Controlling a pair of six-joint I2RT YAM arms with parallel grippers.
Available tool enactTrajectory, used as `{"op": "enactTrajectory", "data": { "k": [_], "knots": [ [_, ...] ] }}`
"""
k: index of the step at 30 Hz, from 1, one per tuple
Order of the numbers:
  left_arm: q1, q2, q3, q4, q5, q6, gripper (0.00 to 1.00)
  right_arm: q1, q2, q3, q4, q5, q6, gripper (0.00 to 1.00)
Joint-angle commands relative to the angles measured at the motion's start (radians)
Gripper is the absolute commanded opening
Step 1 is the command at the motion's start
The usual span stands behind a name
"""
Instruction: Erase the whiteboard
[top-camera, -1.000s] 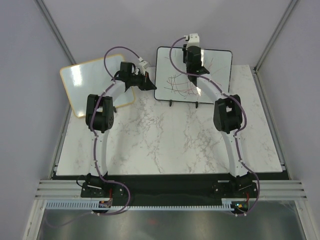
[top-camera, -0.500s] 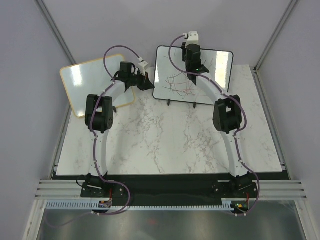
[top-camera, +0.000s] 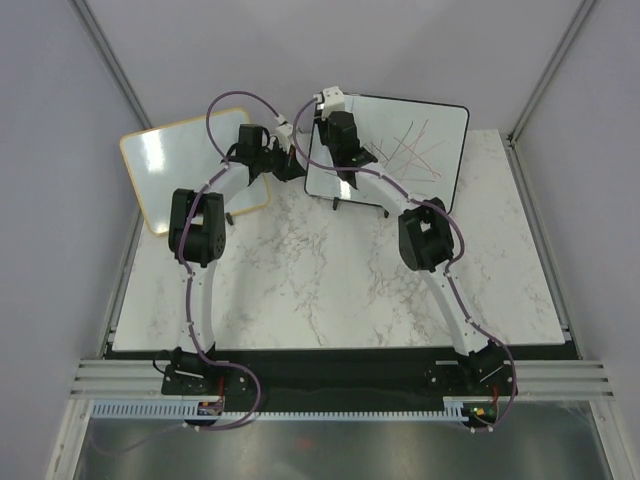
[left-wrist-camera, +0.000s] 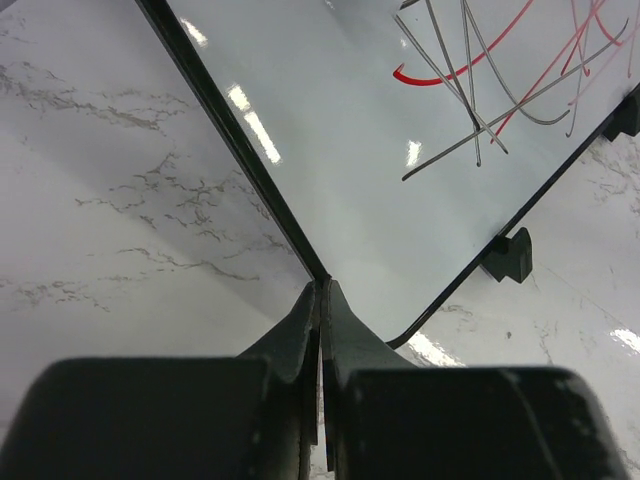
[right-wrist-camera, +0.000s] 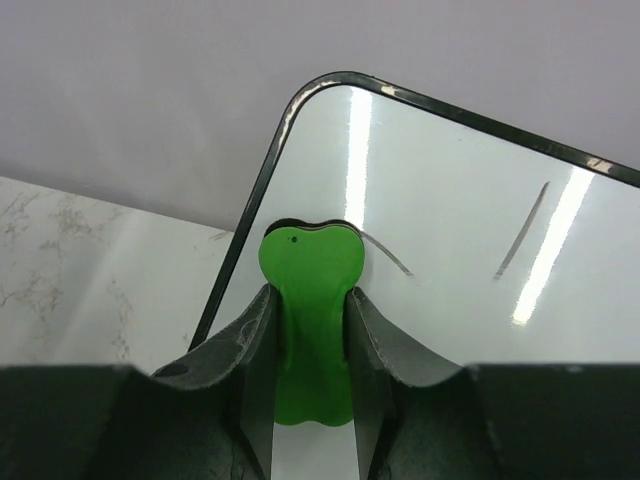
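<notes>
The whiteboard (top-camera: 437, 172) stands on its small black feet at the back of the table, black-framed, with red and grey lines on both halves. In the left wrist view those lines (left-wrist-camera: 480, 80) show, and two feet (left-wrist-camera: 510, 258). My left gripper (top-camera: 296, 166) (left-wrist-camera: 322, 288) is shut on the board's left frame edge, low down. A green eraser (right-wrist-camera: 310, 300) is pinched in my right gripper (top-camera: 345, 150) (right-wrist-camera: 310, 292), pressed on the whiteboard (right-wrist-camera: 450, 330) near its rounded upper left corner. Two short grey strokes remain beside the eraser.
A second white board with a light wooden frame (top-camera: 170, 170) leans at the back left, behind the left arm. Purple walls close in the back and sides. Bare marble table (top-camera: 330, 290) lies in front of both boards.
My right gripper has swept the eraser left, from the board's middle to its upper left corner. Some scribbles on the left half remain. The left gripper has stayed on the edge.
</notes>
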Motion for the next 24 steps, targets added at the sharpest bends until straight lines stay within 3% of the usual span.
{"op": "enactTrajectory", "data": {
  "k": [1,9,17,20,24],
  "knots": [
    [0.005,-0.043,-0.015,0.0,-0.025,0.06,0.02,-0.045,-0.036,0.012,0.012,0.13,-0.053,0.0],
    [0.006,-0.043,-0.012,-0.005,0.027,0.048,0.02,-0.057,-0.309,-0.369,0.168,0.086,-0.06,0.0],
    [0.023,-0.034,0.037,-0.008,0.067,-0.04,0.03,-0.036,-0.45,-0.563,0.236,0.039,-0.038,0.0],
    [0.038,-0.019,0.057,-0.003,0.092,-0.07,0.15,-0.036,-0.47,-0.612,0.254,0.036,-0.028,0.0],
    [0.041,0.009,0.097,0.008,0.142,-0.112,0.42,-0.036,-0.478,-0.657,0.259,0.036,-0.016,0.0]
  ]
}}
